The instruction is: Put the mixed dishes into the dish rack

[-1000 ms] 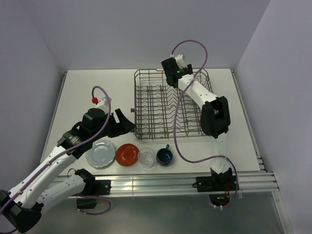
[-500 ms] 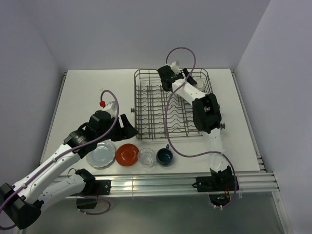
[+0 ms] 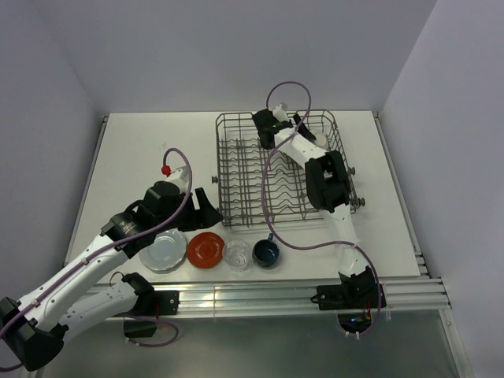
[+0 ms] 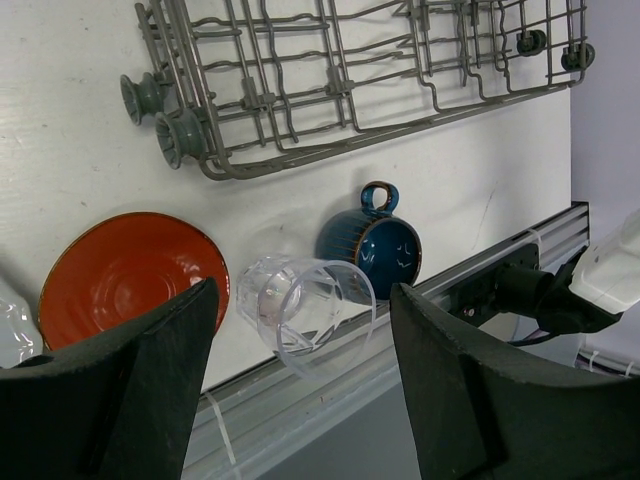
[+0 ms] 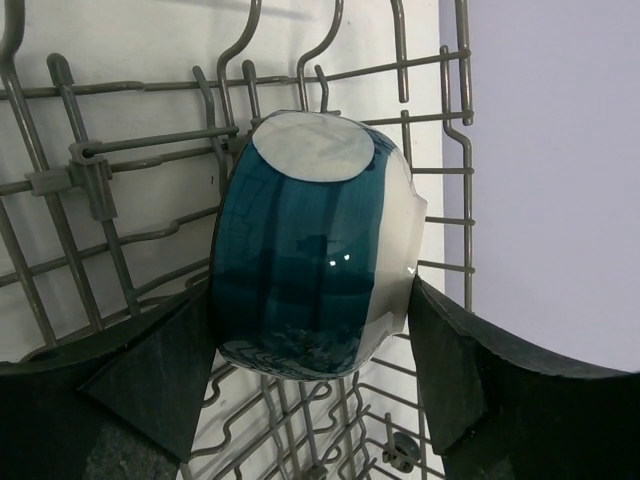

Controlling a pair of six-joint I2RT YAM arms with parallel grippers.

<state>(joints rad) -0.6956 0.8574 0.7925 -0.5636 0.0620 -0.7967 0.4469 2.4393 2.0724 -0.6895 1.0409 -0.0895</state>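
The dish rack (image 3: 230, 169) stands at the table's back middle. At its far end my right gripper (image 3: 269, 130) is open around the bowl (image 5: 310, 240), dark teal outside with a cream rim, which sits tilted among the tines (image 5: 100, 170). Along the near edge lie a pale plate (image 3: 164, 250), a red-orange plate (image 3: 207, 249), a clear tumbler (image 3: 237, 253) and a dark blue mug (image 3: 266, 253). My left gripper (image 3: 203, 207) hangs open above and behind the red plate. In the left wrist view the tumbler (image 4: 300, 305) shows below and between the fingers (image 4: 150, 380), untouched.
An aluminium rail (image 3: 260, 295) runs along the table's near edge just in front of the dishes. The rack's wheels (image 4: 170, 130) jut out from its left and right sides. Grey walls close in left, back and right. The right arm's purple cable (image 3: 276, 197) loops over the rack.
The right gripper has moved down into the rack's far end with the bowl. The left gripper has shifted slightly toward the row of dishes, still open.
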